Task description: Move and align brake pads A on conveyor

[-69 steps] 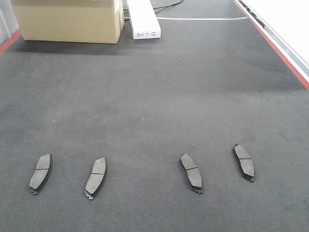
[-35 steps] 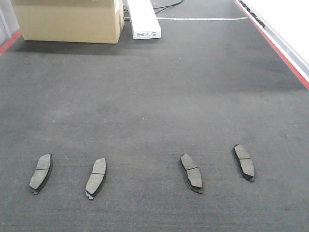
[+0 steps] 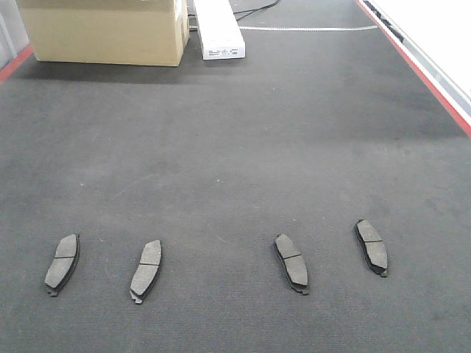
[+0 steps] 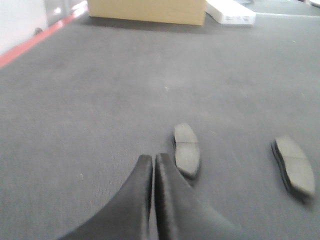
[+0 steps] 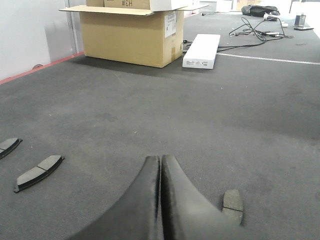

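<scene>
Several brake pads A lie in a loose row across the near part of the conveyor (image 3: 235, 147): two on the left (image 3: 62, 263) (image 3: 146, 270) and two on the right (image 3: 291, 262) (image 3: 372, 247), each slightly slanted. My left gripper (image 4: 152, 157) is shut and empty, low over the belt, with a pad (image 4: 186, 149) just right of its tips and another pad (image 4: 295, 167) farther right. My right gripper (image 5: 160, 159) is also shut and empty; a pad (image 5: 233, 202) lies at its right, and two pads (image 5: 39, 171) (image 5: 7, 146) lie to its left. Neither gripper shows in the front view.
A cardboard box (image 3: 103, 29) and a long white box (image 3: 218, 28) stand at the belt's far end. Red edge stripes (image 3: 419, 70) run along the belt's sides. Cables (image 5: 255, 30) lie beyond the white box.
</scene>
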Motion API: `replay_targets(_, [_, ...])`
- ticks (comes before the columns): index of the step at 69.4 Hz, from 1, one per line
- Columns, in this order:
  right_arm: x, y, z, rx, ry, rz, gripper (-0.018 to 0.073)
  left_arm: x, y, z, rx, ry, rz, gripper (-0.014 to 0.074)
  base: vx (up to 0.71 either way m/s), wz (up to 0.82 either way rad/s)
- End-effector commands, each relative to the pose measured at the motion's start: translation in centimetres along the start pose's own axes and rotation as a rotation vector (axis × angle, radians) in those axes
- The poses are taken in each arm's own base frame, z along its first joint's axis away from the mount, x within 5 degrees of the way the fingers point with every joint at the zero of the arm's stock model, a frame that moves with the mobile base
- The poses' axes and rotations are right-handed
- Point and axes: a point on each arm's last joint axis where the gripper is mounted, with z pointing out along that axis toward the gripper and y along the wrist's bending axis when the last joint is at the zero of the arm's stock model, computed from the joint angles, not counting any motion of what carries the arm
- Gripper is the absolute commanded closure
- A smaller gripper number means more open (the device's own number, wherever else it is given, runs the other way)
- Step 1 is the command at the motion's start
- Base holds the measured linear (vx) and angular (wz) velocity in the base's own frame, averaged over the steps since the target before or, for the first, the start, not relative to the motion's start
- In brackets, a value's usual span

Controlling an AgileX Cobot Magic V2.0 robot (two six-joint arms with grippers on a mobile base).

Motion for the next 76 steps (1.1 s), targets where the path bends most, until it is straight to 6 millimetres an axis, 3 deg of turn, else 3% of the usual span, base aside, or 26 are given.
replay_targets(1, [-1.43, -0.07, -0.13, 0.009, -0.083, -0.012, 0.0571, -0.90, -0.01, -0.05, 0.004, -0.162, -0.019, 0.0603, 0.00, 0.00])
replay_targets(24, [-1.43, -0.07, -0.11, 0.009, -0.082, -0.012, 0.0571, -1.18, -0.64, -0.14, 0.114, -0.191, 0.008, 0.0603, 0.00, 0.00])
replay_targets(76, [-1.43, -0.07, -0.11, 0.009, -0.082, -0.012, 0.0571, -1.33, -0.65, -0.16, 0.119, -0.205, -0.026, 0.0603, 0.00, 0.00])
